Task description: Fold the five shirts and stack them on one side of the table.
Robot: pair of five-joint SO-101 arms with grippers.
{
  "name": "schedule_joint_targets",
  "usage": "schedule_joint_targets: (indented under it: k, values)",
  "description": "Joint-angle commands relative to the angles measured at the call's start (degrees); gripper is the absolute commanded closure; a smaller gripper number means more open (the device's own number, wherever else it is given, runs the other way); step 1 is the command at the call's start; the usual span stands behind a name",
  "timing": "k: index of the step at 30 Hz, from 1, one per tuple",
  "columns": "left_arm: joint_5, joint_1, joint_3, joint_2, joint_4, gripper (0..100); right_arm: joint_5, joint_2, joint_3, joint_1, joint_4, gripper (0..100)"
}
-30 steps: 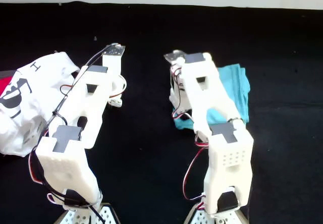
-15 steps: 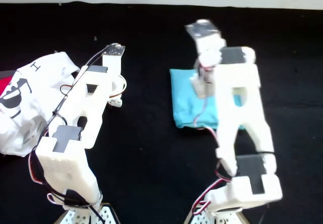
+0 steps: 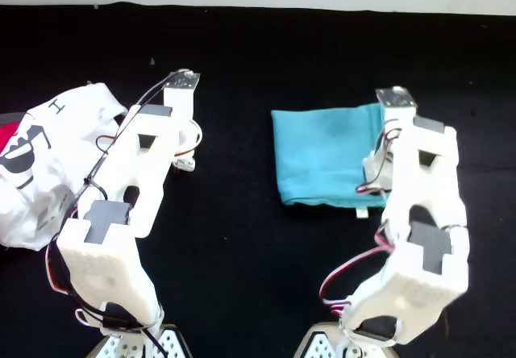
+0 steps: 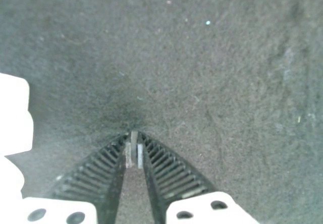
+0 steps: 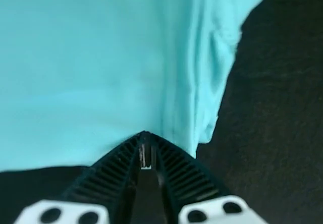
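Observation:
A folded teal shirt (image 3: 322, 155) lies flat on the black table right of centre. My right gripper (image 3: 393, 110) hangs at its right edge. In the right wrist view the right gripper (image 5: 145, 158) is shut, its tips low over the teal shirt (image 5: 91, 62) near the hem, with nothing seen between them. A crumpled white shirt (image 3: 44, 164) with black print sits at the far left, with a bit of red cloth (image 3: 8, 136) under it. My left gripper (image 3: 179, 92) stands just right of that pile. The left gripper (image 4: 133, 154) is shut over bare black cloth.
Black cloth (image 3: 242, 237) covers the whole table. A white shape (image 4: 12, 115) shows at the edge of the left wrist view. The two arm bases stand at the near edge. Open room lies between the arms and behind the teal shirt.
My right arm has swung from the teal shirt's left side across it to its right edge, uncovering the shirt, which now lies flat. The left arm has not moved.

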Motion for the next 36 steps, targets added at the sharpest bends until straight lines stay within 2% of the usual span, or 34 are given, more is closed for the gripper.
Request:
schedule_joint_targets:
  k: [1,10,13,15,19,21,29,36]
  values:
    - [-0.53,0.04,-1.27,0.40,0.00,99,0.44,2.68,-9.01,3.74,0.75,99.2]
    - [-0.53,0.13,-1.36,0.40,-0.18,99,0.44,1.45,-27.91,3.56,13.32,99.2]
    - [-0.53,0.13,-1.36,0.40,-0.18,99,0.35,1.71,-31.69,-0.57,17.80,98.1]
    - [-0.53,0.13,-1.36,0.40,-0.18,99,-2.29,1.80,-31.87,-3.56,18.86,92.2]
    - [-0.53,0.13,-1.36,0.40,-0.18,99,-8.44,4.18,-31.60,-7.16,18.77,72.6]
    - [-0.53,0.13,-1.36,0.40,-0.18,99,-8.62,6.55,-31.69,-8.48,17.36,68.0]
    - [-0.53,0.13,-1.36,0.40,-0.18,99,-8.79,15.34,-31.69,-8.04,8.84,67.7]
    - [-0.53,0.13,-1.36,0.40,-0.18,99,-8.62,20.18,-31.69,-3.21,4.09,67.7]
